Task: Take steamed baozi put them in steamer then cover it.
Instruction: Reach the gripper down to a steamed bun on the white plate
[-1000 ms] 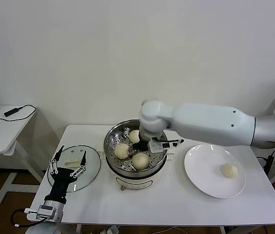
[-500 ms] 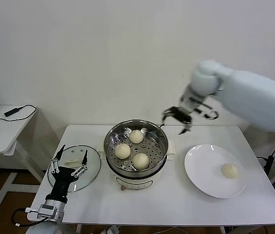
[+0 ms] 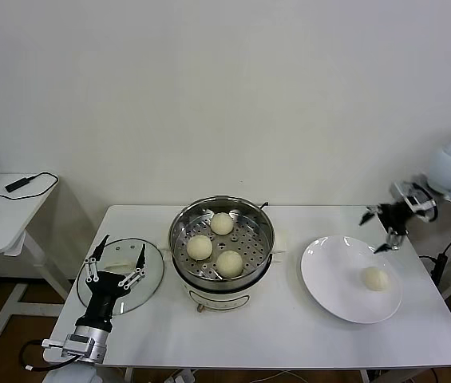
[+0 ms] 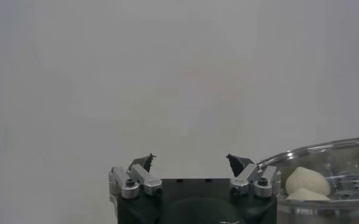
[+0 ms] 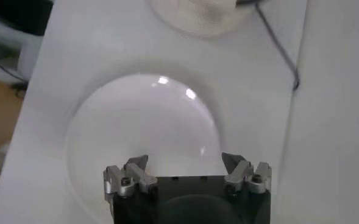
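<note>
The steamer (image 3: 179, 239) stands mid-table, a shiny steel pot with a perforated tray holding three baozi (image 3: 222, 223) (image 3: 199, 247) (image 3: 229, 262). A fourth baozi (image 3: 376, 278) lies on the white plate (image 3: 333, 271) at the right. My right gripper (image 3: 386, 227) is open and empty, above the plate's far right edge; in its wrist view (image 5: 184, 161) the plate (image 5: 136, 128) lies below it. My left gripper (image 3: 114, 257) is open and empty, parked over the glass lid (image 3: 149, 275) at the left; it also shows in the left wrist view (image 4: 191, 161), beside the steamer (image 4: 325, 155).
The glass lid with a white handle lies flat on the table left of the steamer. A side table (image 3: 1, 209) with a cable stands at the far left. The wall runs close behind the white table (image 3: 289, 335).
My right arm has drawn out of the steamer, swung far to the right, and now hangs over the plate. Three baozi stay in the pot. The left arm has not moved.
</note>
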